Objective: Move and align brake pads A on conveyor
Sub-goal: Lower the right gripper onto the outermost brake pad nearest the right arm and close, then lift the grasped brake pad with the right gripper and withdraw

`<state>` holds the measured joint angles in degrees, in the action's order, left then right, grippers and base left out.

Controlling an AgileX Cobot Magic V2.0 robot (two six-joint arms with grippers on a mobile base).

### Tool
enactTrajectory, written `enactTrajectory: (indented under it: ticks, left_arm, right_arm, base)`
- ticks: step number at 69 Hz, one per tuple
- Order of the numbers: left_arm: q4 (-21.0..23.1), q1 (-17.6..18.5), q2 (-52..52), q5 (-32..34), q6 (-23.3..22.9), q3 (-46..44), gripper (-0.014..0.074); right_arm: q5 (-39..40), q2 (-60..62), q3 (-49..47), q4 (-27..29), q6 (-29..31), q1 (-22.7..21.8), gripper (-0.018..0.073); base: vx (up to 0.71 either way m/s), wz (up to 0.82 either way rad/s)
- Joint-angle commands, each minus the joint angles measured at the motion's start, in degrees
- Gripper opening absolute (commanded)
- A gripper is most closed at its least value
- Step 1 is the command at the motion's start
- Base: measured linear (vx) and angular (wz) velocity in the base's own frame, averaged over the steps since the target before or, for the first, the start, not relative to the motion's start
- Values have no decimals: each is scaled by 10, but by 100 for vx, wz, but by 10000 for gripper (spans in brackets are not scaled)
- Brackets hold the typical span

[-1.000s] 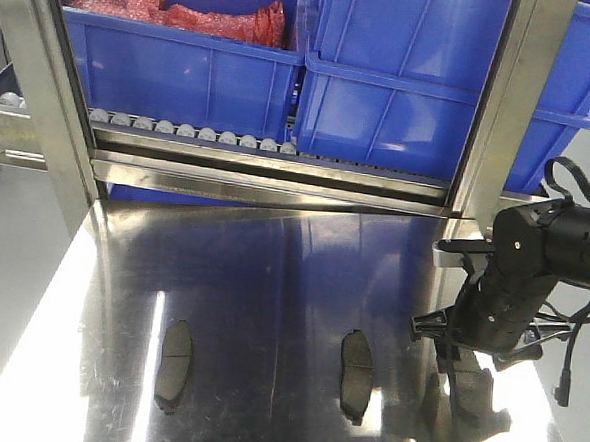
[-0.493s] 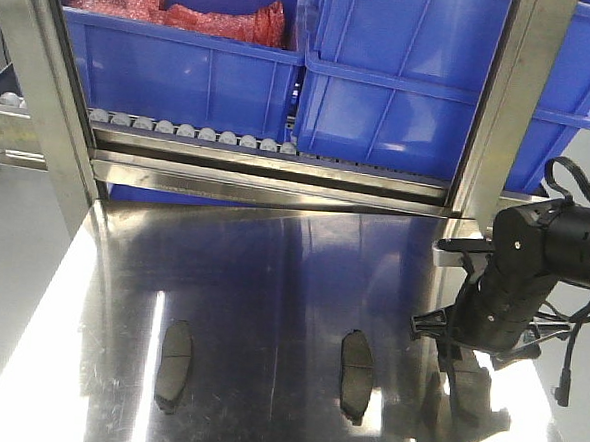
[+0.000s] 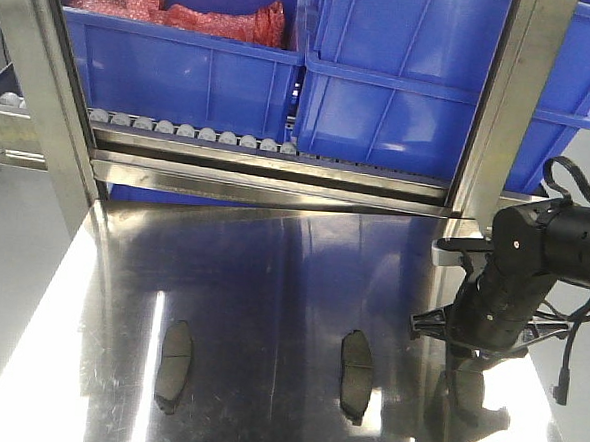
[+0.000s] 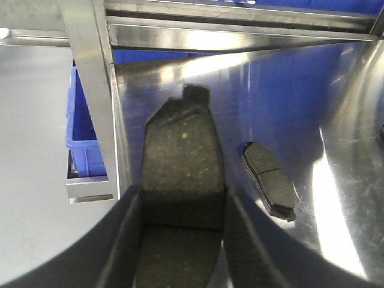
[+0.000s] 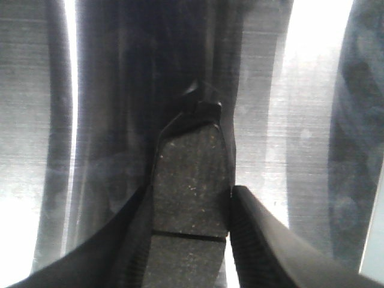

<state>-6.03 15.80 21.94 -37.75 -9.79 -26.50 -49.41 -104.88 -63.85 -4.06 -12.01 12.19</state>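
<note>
Two brake pads lie flat on the shiny steel tabletop in the front view, one at the left and one in the middle. My right gripper hangs low over the table's right side. In its wrist view the right gripper is shut on a third pad by its long edges. The left arm is outside the front view. Its gripper is shut on another pad, with a loose pad lying to its right.
Behind the table, blue bins sit on a row of small grey rollers; one bin holds red bagged items. Steel posts frame the rack. The table edges drop off left and right.
My right gripper has closed on its pad. The two loose pads have not moved.
</note>
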Motion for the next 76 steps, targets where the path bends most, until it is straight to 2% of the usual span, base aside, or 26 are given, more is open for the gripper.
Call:
enactTrajectory:
  ticks: [1, 29, 76]
  left_arm:
    - [-3, 0, 4, 54, -1, -17, -6]
    - [-3, 0, 4, 54, -1, -17, -6]
    - [-3, 0, 4, 54, -1, -17, -6]
  right_arm:
    - [4, 21, -13, -9, -1, -2, -12]
    - [53, 142, -13, -9, 7, -1, -11]
    - [62, 434, -4, -8, 64, 0, -11]
  base:
    - [0, 0]
    - [0, 0]
    - [0, 0]
